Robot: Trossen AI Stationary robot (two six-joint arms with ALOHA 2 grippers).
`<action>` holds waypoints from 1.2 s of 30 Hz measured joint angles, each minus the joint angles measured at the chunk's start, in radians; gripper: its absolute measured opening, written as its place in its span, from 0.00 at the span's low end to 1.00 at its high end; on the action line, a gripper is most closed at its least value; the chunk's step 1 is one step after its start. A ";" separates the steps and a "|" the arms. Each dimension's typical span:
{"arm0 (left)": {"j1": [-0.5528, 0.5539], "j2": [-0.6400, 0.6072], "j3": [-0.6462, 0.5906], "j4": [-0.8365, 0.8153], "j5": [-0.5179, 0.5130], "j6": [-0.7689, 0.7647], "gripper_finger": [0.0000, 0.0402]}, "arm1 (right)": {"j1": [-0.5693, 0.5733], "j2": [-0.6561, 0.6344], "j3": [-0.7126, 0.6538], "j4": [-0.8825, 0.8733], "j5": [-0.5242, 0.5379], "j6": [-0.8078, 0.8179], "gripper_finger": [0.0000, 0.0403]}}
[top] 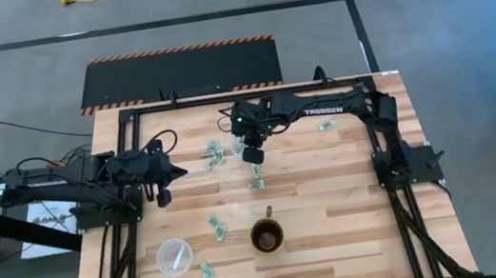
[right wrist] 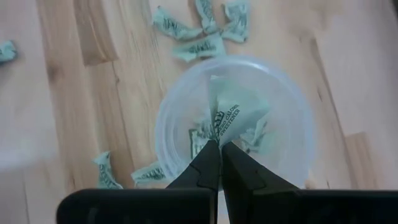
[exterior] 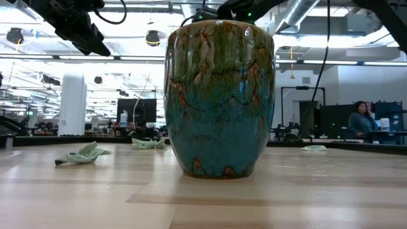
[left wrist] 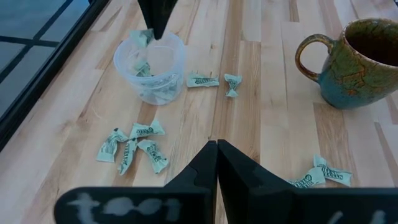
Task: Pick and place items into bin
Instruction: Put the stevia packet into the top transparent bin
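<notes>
Overhead, the right gripper (top: 253, 156) hangs above a clear tub (top: 236, 144), the left gripper (top: 162, 197) idle; its wrist view shows it pinching a wrapper (right wrist: 233, 115) over the tub: best let go only when centred

Around the wooden table (top: 338, 242) lies grey concrete floor (top: 445, 27), a black hazard-striped mat (top: 180, 72) just beyond the table's far edge, and behind it an open hall (bright ceiling lights, exposed ducts) where a person (exterior: 364, 118) sits.
</notes>
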 joint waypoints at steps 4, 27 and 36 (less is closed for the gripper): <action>0.000 0.000 0.000 0.000 0.000 0.000 0.00 | 0.000 0.012 0.000 -0.015 0.000 0.000 0.00; 0.000 0.000 0.000 0.000 0.000 0.000 0.00 | -0.001 0.011 0.000 -0.025 0.000 0.004 0.19; 0.000 0.000 0.000 0.000 0.000 0.000 0.00 | -0.042 -0.018 -0.002 -0.154 0.004 0.008 0.19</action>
